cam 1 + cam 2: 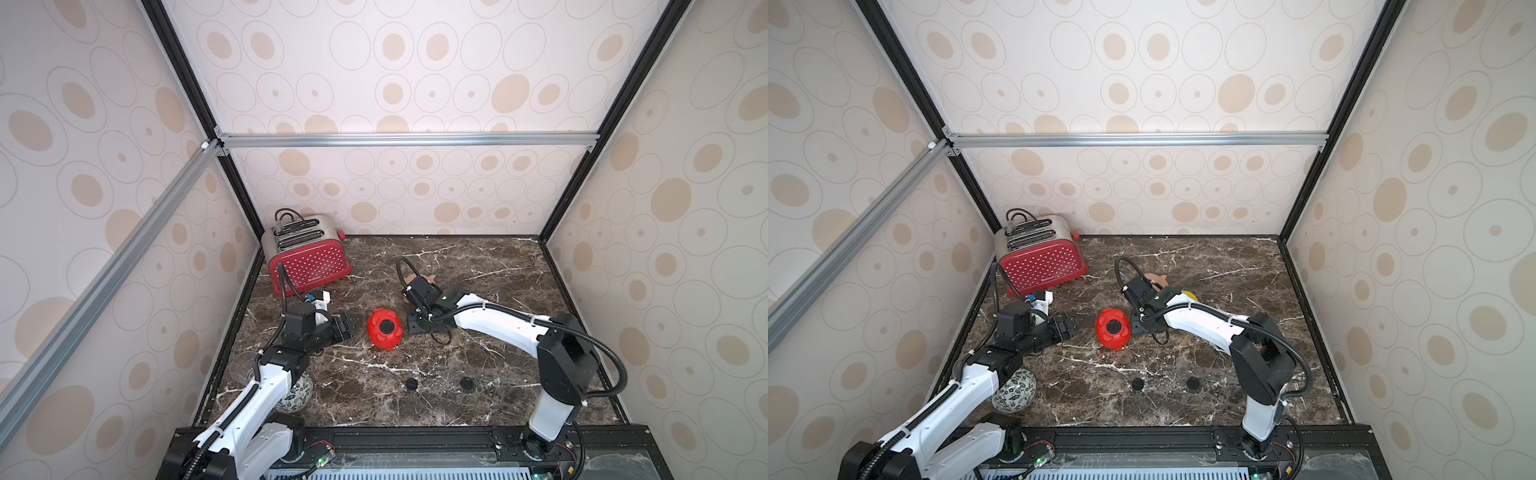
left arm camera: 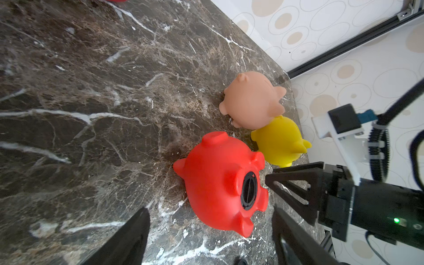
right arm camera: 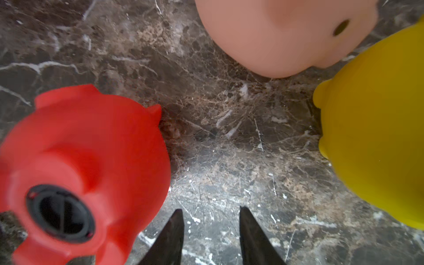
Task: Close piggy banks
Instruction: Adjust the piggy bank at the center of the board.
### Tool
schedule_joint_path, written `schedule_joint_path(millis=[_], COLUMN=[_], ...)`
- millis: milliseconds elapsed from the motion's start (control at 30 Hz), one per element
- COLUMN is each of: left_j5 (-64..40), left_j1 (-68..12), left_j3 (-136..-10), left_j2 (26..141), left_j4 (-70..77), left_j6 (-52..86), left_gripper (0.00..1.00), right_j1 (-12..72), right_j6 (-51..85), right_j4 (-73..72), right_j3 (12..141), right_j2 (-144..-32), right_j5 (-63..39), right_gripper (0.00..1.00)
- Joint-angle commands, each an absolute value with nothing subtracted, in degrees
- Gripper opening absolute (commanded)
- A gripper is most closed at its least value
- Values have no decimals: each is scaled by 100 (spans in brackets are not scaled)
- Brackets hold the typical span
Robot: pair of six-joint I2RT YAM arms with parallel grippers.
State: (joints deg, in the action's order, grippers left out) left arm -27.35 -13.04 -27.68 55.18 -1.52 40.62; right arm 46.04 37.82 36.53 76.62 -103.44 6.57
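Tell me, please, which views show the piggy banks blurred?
Right wrist view: the red piggy bank and yellow piggy bank look soft, close to the lens; left wrist view: both crisp; both top views: the red one small but sharp.

Robot lab booth: aluminium frame [image 1: 407, 139], wallpapered panels [image 1: 415, 70], marble-look tabletop [image 1: 478, 270].

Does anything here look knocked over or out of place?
Yes. The red piggy bank lies tipped over, its black belly plug facing up, and two small black discs lie loose on the table nearby.
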Motion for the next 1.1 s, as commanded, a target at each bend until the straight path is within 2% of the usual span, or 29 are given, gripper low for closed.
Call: schedule_joint_path(millis=[0,200,1067], left_j5=[-2672,-2663,-2593], left_j1=[-1326,-1324,-1326], left_j3=[-3039,-3072,-3076], left_j2=[5527,5488,5501], left_j4=[-262,-358,-422], left_j6=[3903,3867,3823], left_gripper=[83,83,84], right_j1=[4552,4561,4597], right_j6=[3685,3699,4011], right_j4=[3561,3383,2762], right_j3=[7975,8244,8564], right_j2=[-10705,-11182,-11842], right_j5=[692,349,-1090], right_gripper=[43,43,43])
